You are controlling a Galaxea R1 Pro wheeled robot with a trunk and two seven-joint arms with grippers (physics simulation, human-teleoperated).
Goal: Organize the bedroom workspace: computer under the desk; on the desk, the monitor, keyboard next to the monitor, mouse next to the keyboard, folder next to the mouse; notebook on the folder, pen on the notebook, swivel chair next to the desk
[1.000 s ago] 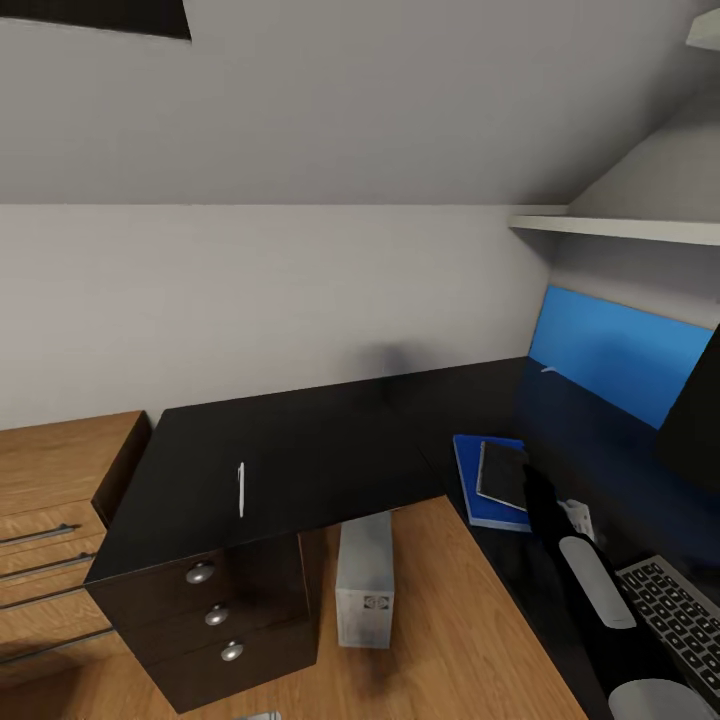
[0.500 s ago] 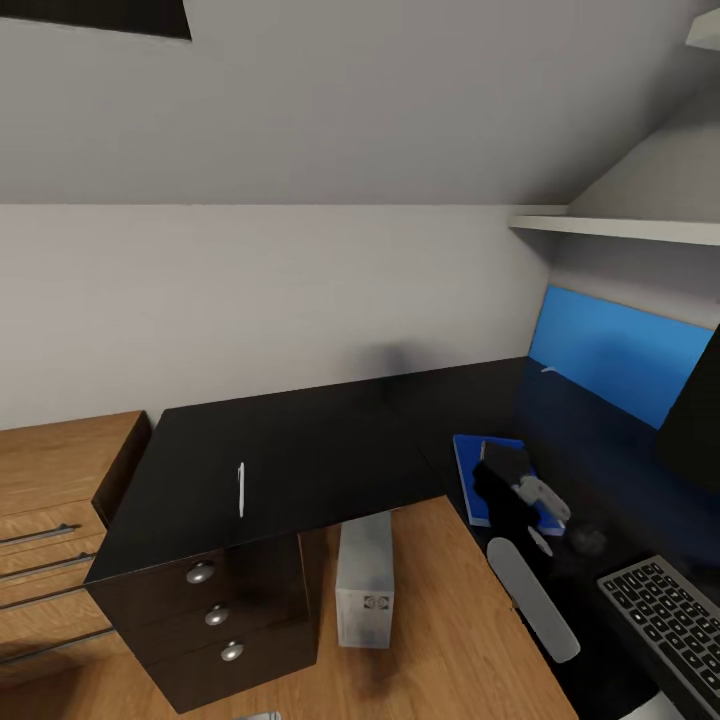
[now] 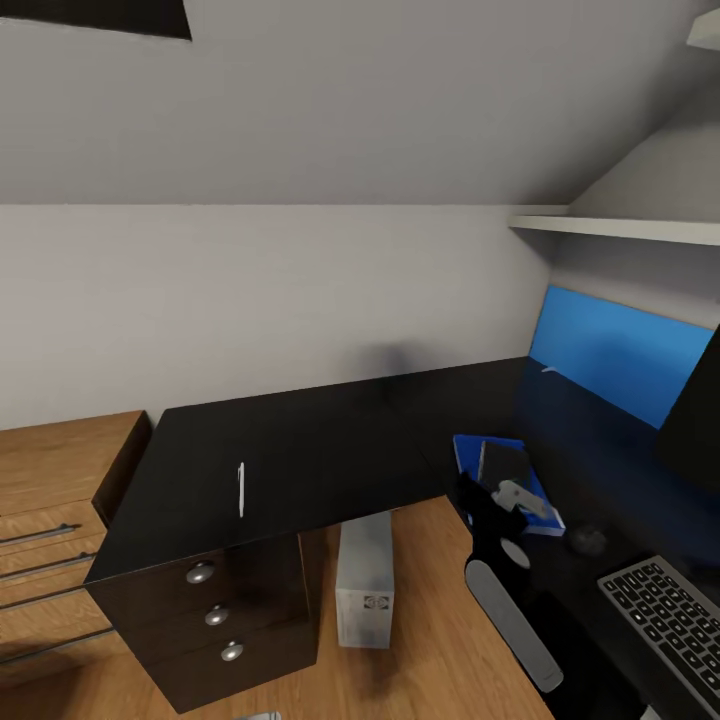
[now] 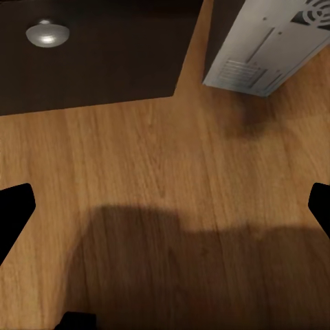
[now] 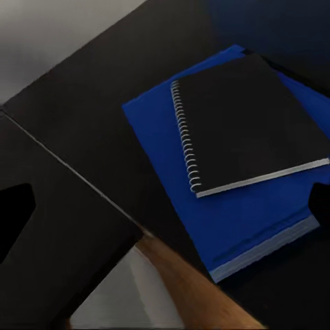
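keyboard (image 3: 668,618) — nearest, at the desk's (image 3: 300,450) right edge, keys up. mouse (image 3: 588,541) just beyond it, apart from both keyboard and folder. right gripper (image 3: 500,505) over the desk edge beside the folder (image 3: 472,470), fingers spread wide, nothing between them. notebook (image 5: 251,124) stacked flat on the folder, spiral spine toward the desk's inner corner. left gripper (image 4: 165,206) above wooden floor (image 4: 137,206), fingers wide apart, empty. computer (image 3: 365,580) upright under the desk, beside the drawers (image 3: 215,615). pen (image 3: 241,489) alone on the left wing — well apart from the notebook. monitor (image 3: 695,410) at far right edge.
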